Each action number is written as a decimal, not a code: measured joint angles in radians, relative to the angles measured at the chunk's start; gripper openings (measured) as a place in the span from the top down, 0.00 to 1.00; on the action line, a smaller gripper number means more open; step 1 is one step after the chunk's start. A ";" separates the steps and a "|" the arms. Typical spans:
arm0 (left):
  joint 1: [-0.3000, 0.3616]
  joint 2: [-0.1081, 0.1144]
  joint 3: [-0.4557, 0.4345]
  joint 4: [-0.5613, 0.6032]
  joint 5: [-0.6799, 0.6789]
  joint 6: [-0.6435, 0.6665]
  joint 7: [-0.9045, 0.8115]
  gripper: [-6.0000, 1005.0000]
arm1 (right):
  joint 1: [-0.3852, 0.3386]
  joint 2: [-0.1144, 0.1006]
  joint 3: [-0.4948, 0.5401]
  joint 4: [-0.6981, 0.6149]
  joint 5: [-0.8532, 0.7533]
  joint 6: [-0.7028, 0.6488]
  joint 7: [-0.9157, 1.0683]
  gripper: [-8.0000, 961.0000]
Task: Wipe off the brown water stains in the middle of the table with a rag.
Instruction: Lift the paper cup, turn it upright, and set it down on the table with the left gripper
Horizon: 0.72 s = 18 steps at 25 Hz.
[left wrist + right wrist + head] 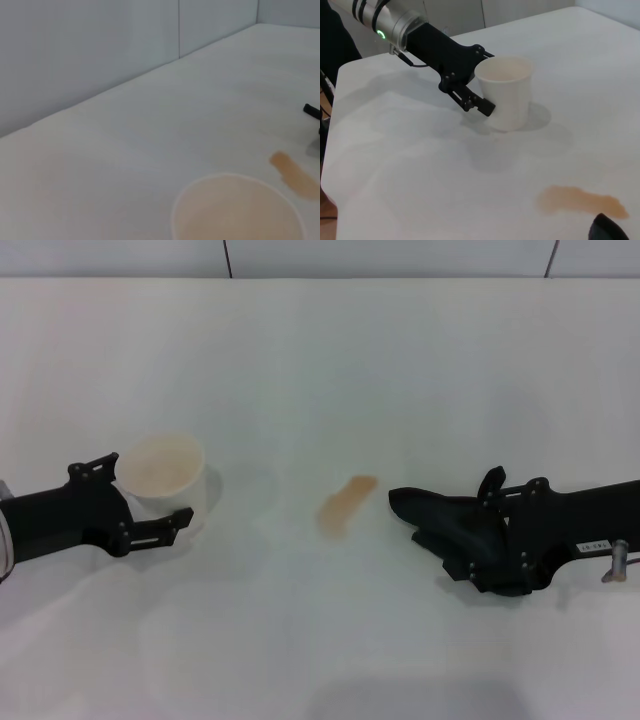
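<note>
White and glossy, the table (300, 370) bore the brown water stains (346, 504) at mid-surface, so the right gripper (432, 523), jaws clamped on the rag (425, 508) just beside them, needed a flat, pressing sweep, while the left gripper (160, 502) let go of the cup (166, 472).

No legible text, brand or number is shown.
A small white label (594, 546) is seen on the right arm in the head view, but its printing cannot be read; nothing is printed on the cup (506, 92) or on the table (320, 360).
</note>
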 joint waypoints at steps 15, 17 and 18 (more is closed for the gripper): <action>0.082 0.000 0.004 0.034 0.004 0.019 -0.011 0.13 | -0.001 0.000 -0.002 0.008 0.000 0.002 0.000 0.38; 0.110 -0.002 0.005 0.066 0.003 0.023 -0.006 0.13 | 0.001 0.000 -0.003 0.008 0.000 0.002 0.000 0.38; 0.121 -0.002 0.004 0.078 0.001 0.029 -0.002 0.13 | 0.001 0.000 -0.004 0.008 0.000 0.001 0.000 0.38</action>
